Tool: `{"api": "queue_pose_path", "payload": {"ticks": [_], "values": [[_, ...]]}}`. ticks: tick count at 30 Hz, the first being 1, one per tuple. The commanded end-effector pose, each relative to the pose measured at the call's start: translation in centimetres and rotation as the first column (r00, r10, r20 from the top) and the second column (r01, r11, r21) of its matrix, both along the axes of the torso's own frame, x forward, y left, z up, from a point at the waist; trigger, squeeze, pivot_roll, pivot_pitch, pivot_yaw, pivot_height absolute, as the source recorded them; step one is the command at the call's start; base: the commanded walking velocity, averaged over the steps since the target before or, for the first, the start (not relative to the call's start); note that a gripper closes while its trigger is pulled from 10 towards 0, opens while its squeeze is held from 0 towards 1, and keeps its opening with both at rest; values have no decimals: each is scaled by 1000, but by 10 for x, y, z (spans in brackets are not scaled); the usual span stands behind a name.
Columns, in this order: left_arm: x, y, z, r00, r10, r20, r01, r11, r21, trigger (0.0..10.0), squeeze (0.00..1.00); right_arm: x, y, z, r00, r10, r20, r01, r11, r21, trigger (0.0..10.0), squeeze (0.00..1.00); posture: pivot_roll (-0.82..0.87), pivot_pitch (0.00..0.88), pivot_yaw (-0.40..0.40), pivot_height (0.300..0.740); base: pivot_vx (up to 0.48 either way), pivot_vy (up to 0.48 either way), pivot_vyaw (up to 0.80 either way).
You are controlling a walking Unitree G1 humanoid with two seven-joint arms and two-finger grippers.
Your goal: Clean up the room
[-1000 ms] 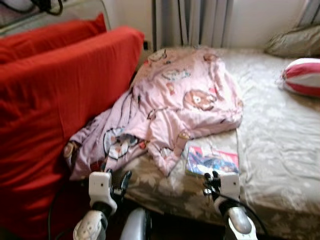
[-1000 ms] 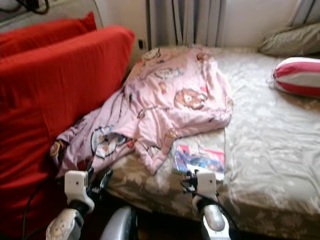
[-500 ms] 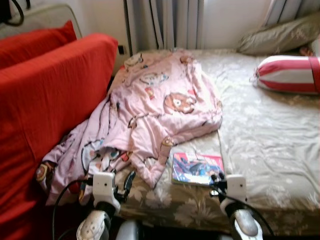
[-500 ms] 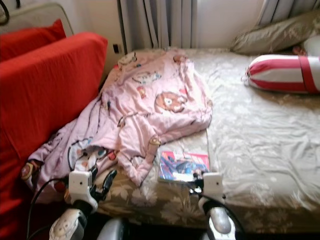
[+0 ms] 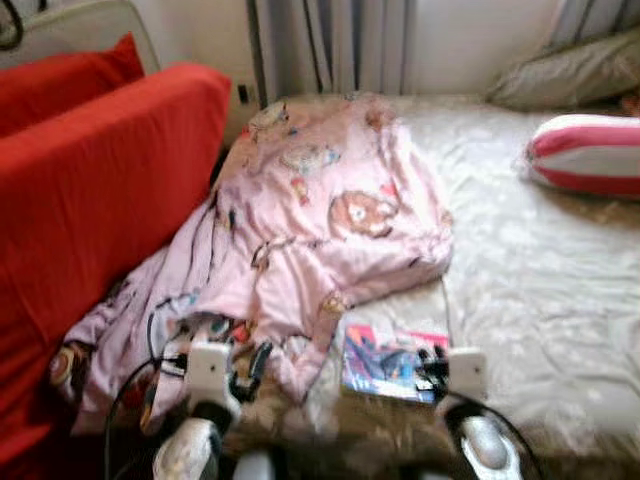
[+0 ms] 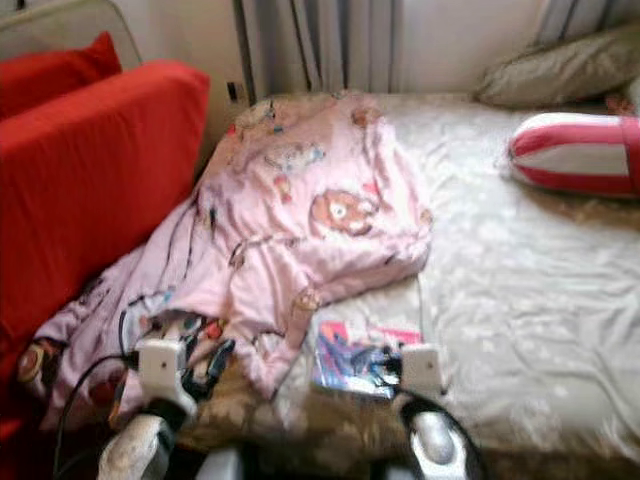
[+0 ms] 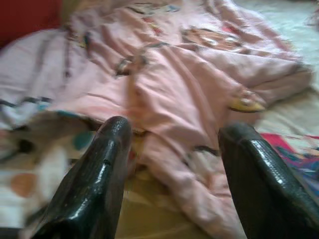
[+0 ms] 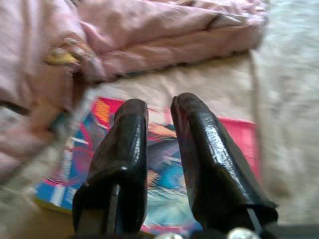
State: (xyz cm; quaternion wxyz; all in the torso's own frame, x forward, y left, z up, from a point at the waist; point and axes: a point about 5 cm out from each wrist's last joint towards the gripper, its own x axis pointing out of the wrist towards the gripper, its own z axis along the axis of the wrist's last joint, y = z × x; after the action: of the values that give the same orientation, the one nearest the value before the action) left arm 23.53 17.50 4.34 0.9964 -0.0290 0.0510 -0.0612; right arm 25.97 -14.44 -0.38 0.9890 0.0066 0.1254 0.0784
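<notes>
Judging by how things are lying, barely getting started on the tidying: nothing looking put away yet. Lying crumpled across the bed [image 5: 520, 260], on its side nearest the red sofa [image 5: 90, 220], and spilling off the bed's near corner toward the floor: a pink quilt [image 5: 320, 210] printed with cartoon animals, bunched into thick folds, not spread or folded. Resting flat on the bed, just beside the quilt's lower hem but lying clear of it: a magazine [image 5: 385, 362] with a glossy cover in pink, red and blue, looking thin and likely sliding easily on the sheet. Sitting well apart from the quilt, toward the bed's far end: a red-and-white striped bolster [image 5: 585, 155] and a grey-green pillow [image 5: 565, 80].

Hovering low over the quilt's hanging part, near the bed's near corner: left gripper [image 7: 172, 164], fingers spread wide and holding nothing. Hanging right above the magazine: right gripper [image 8: 159, 159], fingers drawn nearly together with only a narrow slit between them, clamping nothing.

Probably remaining: lifting the magazine away, then straightening or folding the quilt. Blurring somewhat in the head views, so not making out finer detail.
</notes>
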Motion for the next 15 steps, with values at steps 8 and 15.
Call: {"api": "queue_pose_path", "payload": {"ticks": [8, 15], "values": [[4, -8, 6, 999, -23, 26, 23, 1000, -21, 10000, 0, 1, -11, -3, 999, -38, -29, 38, 999, -3, 10000, 0, 35, 0, 62, 595, 0, 0, 0], [8, -8, 9, 999, -24, 36, 25, 1000, -18, 10000, 0, 10, -12, 2, 998, -51, -22, 51, 999, -4, 10000, 0, 40, 0, 64, 595, 0, 0, 0]]}}
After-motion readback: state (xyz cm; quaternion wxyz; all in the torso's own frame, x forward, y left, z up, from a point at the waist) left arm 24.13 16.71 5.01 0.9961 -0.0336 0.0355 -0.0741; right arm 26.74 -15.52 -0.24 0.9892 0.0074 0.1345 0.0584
